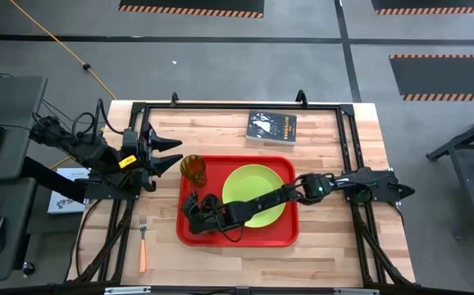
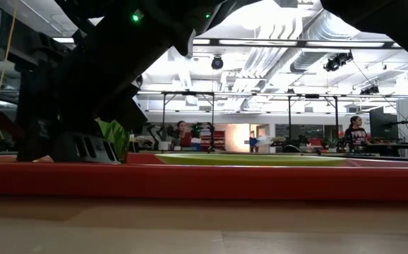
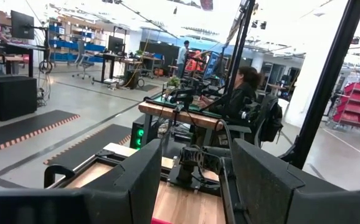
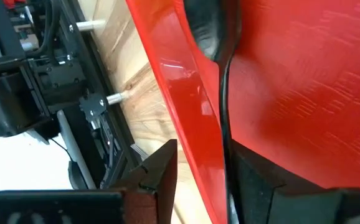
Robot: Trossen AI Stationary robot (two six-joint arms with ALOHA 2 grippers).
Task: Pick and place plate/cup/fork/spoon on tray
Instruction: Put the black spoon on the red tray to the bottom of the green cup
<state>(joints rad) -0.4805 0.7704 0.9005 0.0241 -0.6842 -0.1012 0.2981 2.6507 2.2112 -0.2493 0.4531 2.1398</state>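
The red tray (image 1: 280, 236) lies mid-table with the lime-green plate (image 1: 257, 184) on it and the cup (image 1: 193, 170) upright in its far left corner. My right gripper (image 1: 194, 205) reaches across the tray to its near left part, low over it and open. In the right wrist view the spoon (image 4: 205, 28) lies on the tray floor (image 4: 292, 93) by the rim, its dark handle (image 4: 225, 112) running between my open fingers (image 4: 202, 186). The fork (image 1: 142, 242) lies on the table, left of the tray. My left gripper (image 1: 171, 154) waits open left of the cup. My right gripper stands open with a finger on either side of the free end of the spoon's handle (image 4: 227, 168), coming along the handle. The handle runs close by one finger (image 4: 261, 183); I cannot tell whether they touch. The spoon rests on the tray.
A dark book (image 1: 271, 127) lies at the table's far side, behind the tray. A black frame runs round the table. Bare wood shows right of the tray and at the near edge. People sit at desks in the room beyond.
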